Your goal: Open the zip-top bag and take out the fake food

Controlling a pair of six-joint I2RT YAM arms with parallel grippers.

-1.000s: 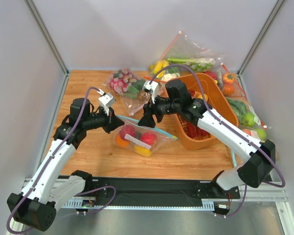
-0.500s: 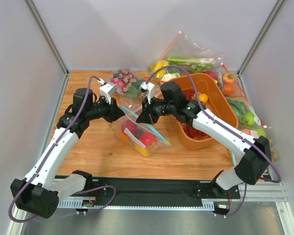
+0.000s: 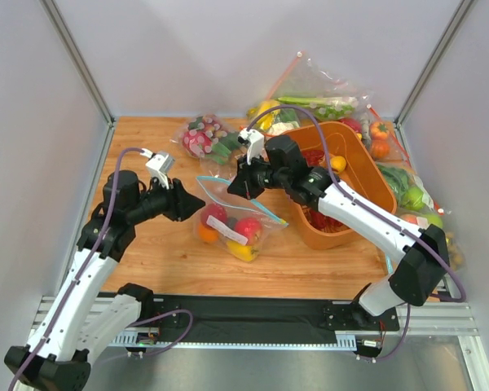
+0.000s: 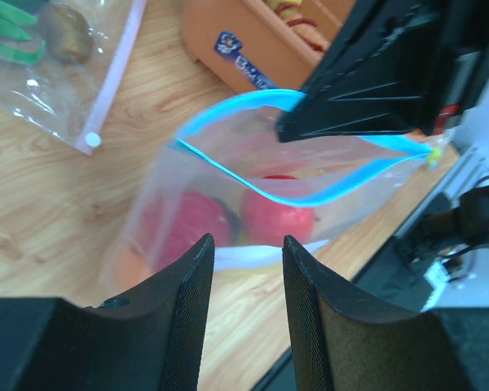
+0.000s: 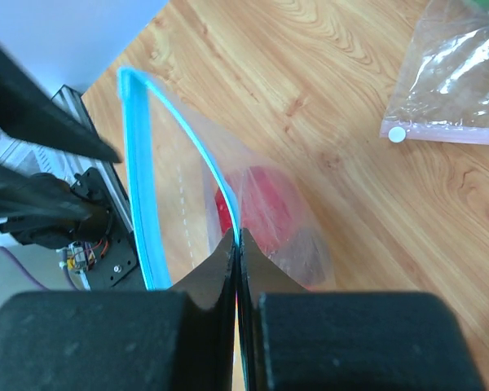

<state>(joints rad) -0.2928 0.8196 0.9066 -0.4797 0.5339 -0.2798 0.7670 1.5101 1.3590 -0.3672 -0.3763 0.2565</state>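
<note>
Right gripper (image 5: 238, 244) tight on zip-top bag (image 3: 232, 224) rim, left gripper (image 4: 246, 248) ajar, over wooden table (image 3: 147, 252), grey walls (image 3: 228, 57).

My left arm bends in from the table's near-left corner, and the left gripper (image 3: 197, 204) points right with its fingers apart and nothing between them. My right arm stretches diagonally from the near-right corner, and the right gripper (image 3: 235, 189) is pinched tight on the rim of the zip-top bag (image 3: 232, 210).

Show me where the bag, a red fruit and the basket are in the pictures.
bag (image 3: 228, 230), top view, on its white label.
red fruit (image 4: 279, 224), left wrist view, its middle.
basket (image 4: 204, 32), left wrist view, its side wall.
</note>
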